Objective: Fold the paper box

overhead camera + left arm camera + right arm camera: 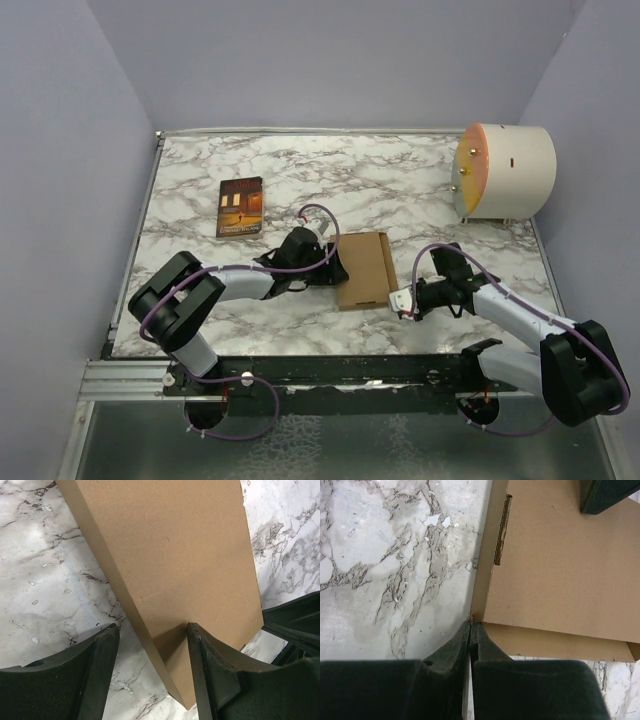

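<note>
Walls: plain lilac-grey, closing three sides; their tops are cut off by the frame.

Desk: white marble pattern with grey veins. Its near edge is hidden behind a dark rail that carries the arm bases.

Left arm: black and white with a purple cable, reaching in from the left. Seen from above, its wrist covers the box's left edge and its own jaws.

Right arm: same build, reaching in from the right toward the box's near right corner.

Cylinder: cream, lying on its side in the far right corner. Its orange-tinted end face has small brass studs.

Box: plain brown cardboard, not fully folded shut and lying flat at mid-desk between the two arms. In the right wrist view a side wall shows as a paler strip, with a narrow slot baring the corrugated core. Its far end is cut off in the left wrist view.

Book: dark with an orange cover picture, flat, far left of the box and well apart from it. Its title is too small to read.

Left jaws: released and set apart, straddling the box's long edge. One finger is over the top panel, the other is over the bare desk.

Right jaws: clenched tight, with a thin cardboard edge between them. Their tips are at the box's corner.
</note>
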Available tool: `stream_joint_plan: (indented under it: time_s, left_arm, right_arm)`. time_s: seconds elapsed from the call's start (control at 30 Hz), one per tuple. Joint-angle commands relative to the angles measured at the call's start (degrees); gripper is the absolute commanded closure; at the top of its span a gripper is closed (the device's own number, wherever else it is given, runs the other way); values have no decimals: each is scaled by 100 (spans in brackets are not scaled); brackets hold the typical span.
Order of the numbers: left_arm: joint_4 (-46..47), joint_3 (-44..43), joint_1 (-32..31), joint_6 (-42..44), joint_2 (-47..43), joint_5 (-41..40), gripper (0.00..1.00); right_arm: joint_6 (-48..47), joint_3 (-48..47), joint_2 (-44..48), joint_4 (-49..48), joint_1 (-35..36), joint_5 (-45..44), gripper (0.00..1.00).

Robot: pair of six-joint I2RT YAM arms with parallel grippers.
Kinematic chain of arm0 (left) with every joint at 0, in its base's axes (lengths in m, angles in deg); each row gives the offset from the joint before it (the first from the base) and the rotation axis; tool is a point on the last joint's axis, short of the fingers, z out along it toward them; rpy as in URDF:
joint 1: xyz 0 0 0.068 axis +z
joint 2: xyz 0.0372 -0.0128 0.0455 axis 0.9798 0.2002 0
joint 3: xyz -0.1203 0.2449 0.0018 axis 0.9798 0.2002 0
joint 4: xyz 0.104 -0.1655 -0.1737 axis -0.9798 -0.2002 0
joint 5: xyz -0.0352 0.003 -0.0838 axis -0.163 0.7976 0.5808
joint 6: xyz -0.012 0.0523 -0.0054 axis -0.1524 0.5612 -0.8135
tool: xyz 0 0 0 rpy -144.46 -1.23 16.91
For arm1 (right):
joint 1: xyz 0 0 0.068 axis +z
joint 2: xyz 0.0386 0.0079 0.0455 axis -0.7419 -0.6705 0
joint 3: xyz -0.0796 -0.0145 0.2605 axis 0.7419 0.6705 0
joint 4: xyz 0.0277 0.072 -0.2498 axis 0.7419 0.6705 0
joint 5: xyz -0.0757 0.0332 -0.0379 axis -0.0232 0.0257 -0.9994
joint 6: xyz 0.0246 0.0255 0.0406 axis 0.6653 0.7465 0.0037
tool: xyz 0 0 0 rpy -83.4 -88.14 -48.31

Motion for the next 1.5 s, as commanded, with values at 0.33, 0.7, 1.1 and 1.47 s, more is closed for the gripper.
stream_joint_plan:
  time_s: [0.33, 0.7, 1.1, 1.47]
  left_arm:
    - [-236, 225, 136, 67, 279, 217, 40]
    - [-248, 226, 207, 116, 348, 303, 44]
    - [-145, 337, 340, 130, 459, 490, 57]
    - [-117, 427, 452, 202, 701, 551, 58]
  right_arm:
    - [511, -247, -238, -93, -121, -217, 99]
    - [613, -314, -356, -57, -263, -150, 99]
    - [681, -347, -381, -48, -344, -97, 99]
    - [743, -371, -374, -44, -430, -68, 99]
